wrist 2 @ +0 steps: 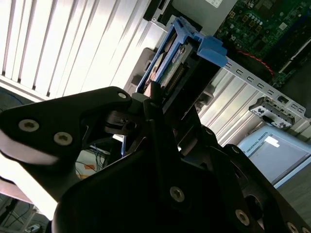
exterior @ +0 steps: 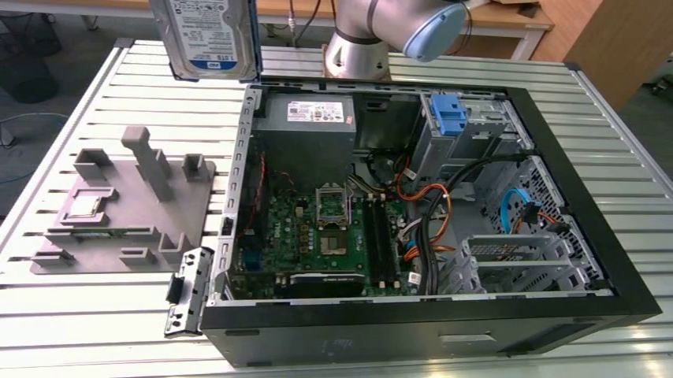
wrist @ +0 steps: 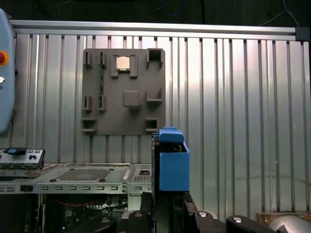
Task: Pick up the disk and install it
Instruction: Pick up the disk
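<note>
Gripper (wrist 2: 163, 104) is seen clamped on the disk (exterior: 205, 35), which is held upright high over the bench (exterior: 63, 315) beside the open computer case (exterior: 368, 339); the height is judged to keep its blue rails (wrist: 174, 167) clear of the case wall.

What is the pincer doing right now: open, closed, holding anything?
The pincer is closed on the disk, gripping it by one end, with the disk lifted in the air.
</note>
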Controlling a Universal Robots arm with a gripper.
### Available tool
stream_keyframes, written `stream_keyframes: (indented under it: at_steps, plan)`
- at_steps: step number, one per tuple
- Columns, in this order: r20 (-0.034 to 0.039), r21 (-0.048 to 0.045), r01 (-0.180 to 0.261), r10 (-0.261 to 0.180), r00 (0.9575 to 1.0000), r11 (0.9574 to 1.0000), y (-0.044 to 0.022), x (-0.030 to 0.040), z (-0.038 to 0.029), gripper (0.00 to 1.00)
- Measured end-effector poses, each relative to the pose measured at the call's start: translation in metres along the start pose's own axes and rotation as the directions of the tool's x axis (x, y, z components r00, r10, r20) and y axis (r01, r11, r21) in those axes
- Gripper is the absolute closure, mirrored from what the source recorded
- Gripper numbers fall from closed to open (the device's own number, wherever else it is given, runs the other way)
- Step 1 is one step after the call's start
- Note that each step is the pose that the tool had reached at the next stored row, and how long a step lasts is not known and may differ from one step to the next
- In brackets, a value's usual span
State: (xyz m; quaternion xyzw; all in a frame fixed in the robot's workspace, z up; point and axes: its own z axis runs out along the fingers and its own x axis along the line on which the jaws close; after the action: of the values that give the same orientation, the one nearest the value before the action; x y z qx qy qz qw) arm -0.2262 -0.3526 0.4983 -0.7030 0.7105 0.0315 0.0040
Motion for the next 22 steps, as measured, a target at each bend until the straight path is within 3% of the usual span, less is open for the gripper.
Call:
stream_keyframes:
  at_steps: [22]
  plan:
    - [0.0,0.0,0.0,0.0,1.0,1.0,-0.0259,-0.0003,-0.001,0.65]
